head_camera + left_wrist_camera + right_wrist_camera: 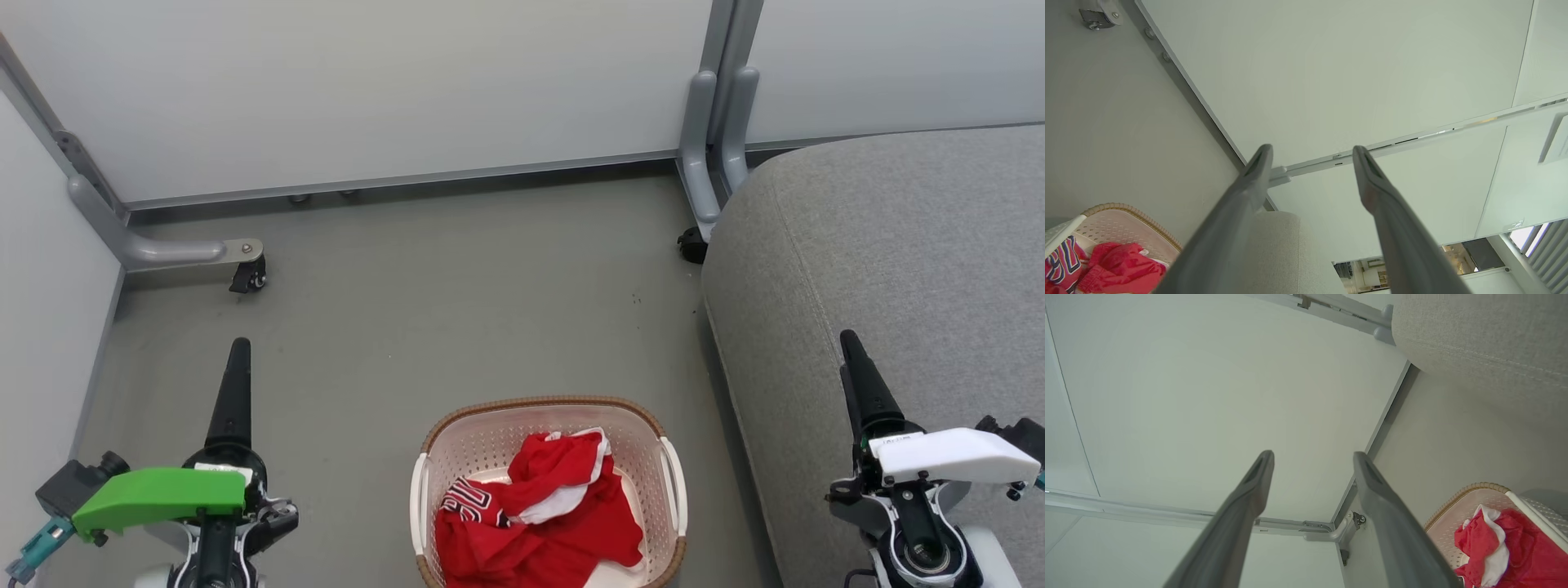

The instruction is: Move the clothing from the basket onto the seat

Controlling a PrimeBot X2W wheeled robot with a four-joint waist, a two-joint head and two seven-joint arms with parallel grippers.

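The task looks barely begun: all the clothing (539, 514) lies in a crumpled red heap inside the basket (539, 402), which stands on the grey floor (424, 310) just beside the front edge of the seat (898, 245), and the stretch of grey cushion in sight carries no garment. Every piece therefore appears left to lift out and carry across. The left gripper (1312, 149) and the right gripper (1312, 454) are both spread wide with nothing between their fingers. Each hangs clear of the basket, one on either side of it, the right one over the cushion. The head view gives the layout, with the basket between the arms and the seat to the robot's right, but it sees each pair of fingers edge-on as a single dark spike; the wrist views settle the gap between them. The left wrist view also catches dark-and-white lettering on one garment, while the right wrist view catches a white-trimmed fold — and the seat's stitched seam up close.
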